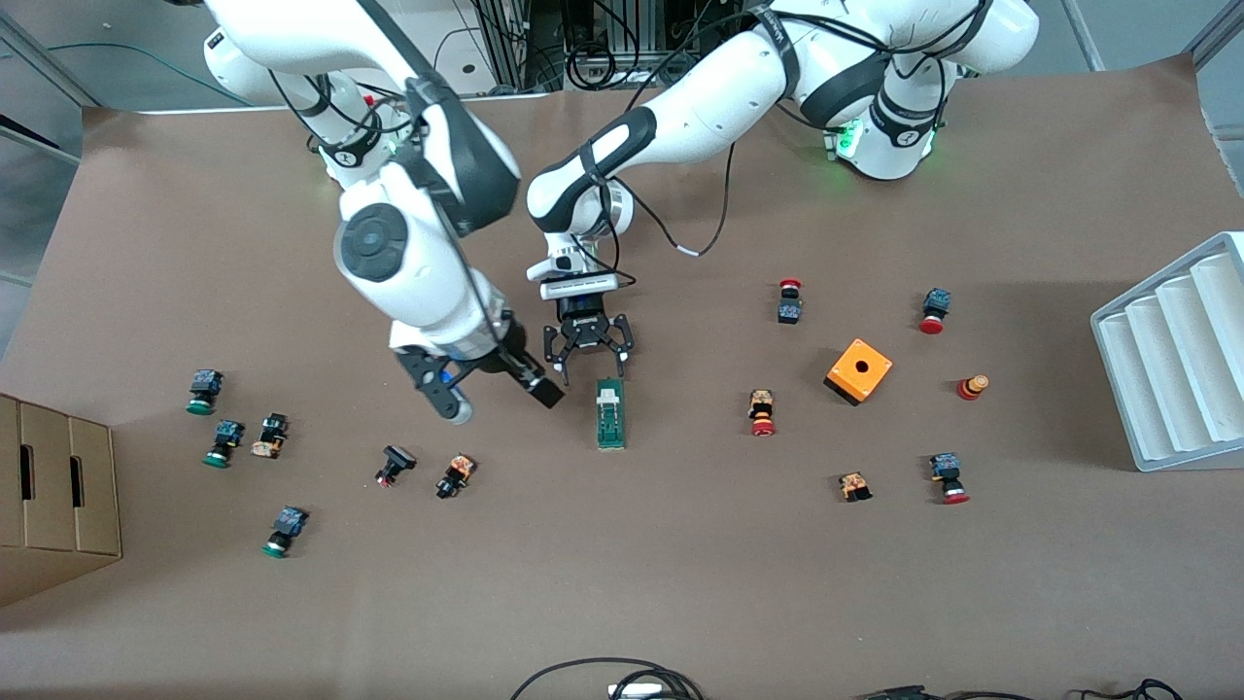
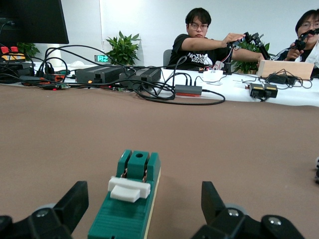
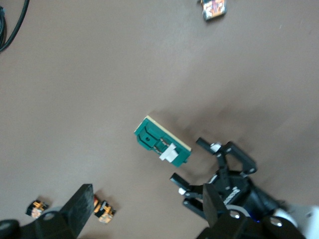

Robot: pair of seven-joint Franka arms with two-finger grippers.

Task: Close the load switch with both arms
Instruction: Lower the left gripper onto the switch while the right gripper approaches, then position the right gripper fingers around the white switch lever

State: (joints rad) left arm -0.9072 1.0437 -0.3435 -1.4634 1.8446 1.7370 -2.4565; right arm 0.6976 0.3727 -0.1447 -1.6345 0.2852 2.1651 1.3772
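The left gripper (image 1: 589, 347), fingers spread and grasping nothing, hung low just above the white-lever end of the load switch (image 1: 610, 413). The right gripper (image 1: 501, 389), also released and empty, hovered over the worktop (image 1: 680, 564) beside it, toward the right arm's end. The switch lay flat mid-worktop, untouched; holding it and pressing the lever apparently remained to do.
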